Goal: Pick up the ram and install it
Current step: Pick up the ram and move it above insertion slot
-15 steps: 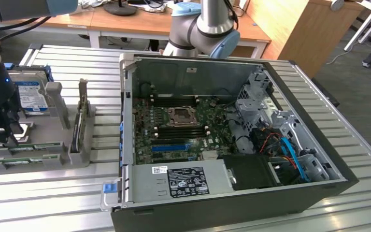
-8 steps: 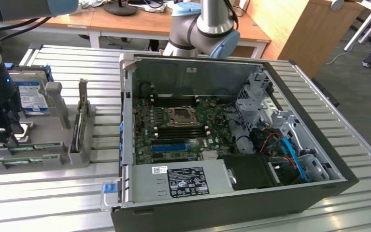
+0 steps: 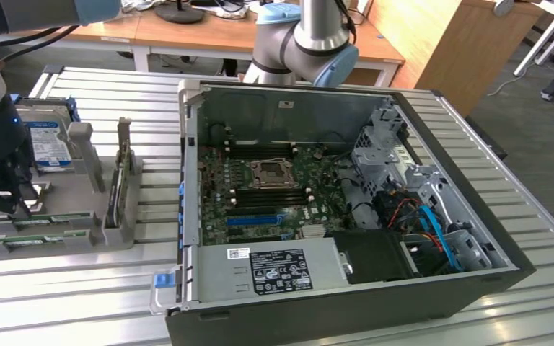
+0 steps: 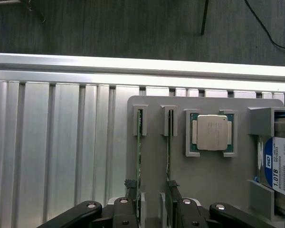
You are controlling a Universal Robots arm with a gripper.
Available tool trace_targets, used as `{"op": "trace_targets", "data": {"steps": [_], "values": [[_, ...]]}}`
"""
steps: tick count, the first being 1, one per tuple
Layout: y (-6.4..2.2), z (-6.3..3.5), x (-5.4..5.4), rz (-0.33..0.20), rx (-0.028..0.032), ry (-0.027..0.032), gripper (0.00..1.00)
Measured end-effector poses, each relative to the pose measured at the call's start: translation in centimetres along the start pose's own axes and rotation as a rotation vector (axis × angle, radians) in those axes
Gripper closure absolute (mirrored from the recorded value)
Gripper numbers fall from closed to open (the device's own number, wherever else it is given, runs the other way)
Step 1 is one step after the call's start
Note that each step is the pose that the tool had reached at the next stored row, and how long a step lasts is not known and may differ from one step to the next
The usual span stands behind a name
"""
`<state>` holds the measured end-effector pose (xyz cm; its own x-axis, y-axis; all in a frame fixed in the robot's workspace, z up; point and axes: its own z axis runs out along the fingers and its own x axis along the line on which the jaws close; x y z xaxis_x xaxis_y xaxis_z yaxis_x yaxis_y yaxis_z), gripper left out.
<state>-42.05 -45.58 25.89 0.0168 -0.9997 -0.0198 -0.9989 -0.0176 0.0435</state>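
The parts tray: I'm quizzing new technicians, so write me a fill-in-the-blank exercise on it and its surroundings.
The gripper hangs above ___ green ram sticks in the tray.
The processor lies between the ram sticks and the ___.
The computer case stands at the exterior view's ___ of the tray.
Missing words: two; hard drive; right.

Bare ribbed aluminium desk [image 4: 52, 156] is left free beside the grey plastic holder [image 4: 213, 180]. One thin green ram stick [image 4: 138, 156] is crowded by a second green ram stick [image 4: 168, 147]; a silver blue-labelled hard drive [image 4: 280, 166] stands nearby.
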Motion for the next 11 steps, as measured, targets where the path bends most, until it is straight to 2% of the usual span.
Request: {"op": "trace_targets", "data": {"steps": [11], "values": [[0.03,-0.02,1.7,0.0,0.0001,-0.0001,0.63]]}}
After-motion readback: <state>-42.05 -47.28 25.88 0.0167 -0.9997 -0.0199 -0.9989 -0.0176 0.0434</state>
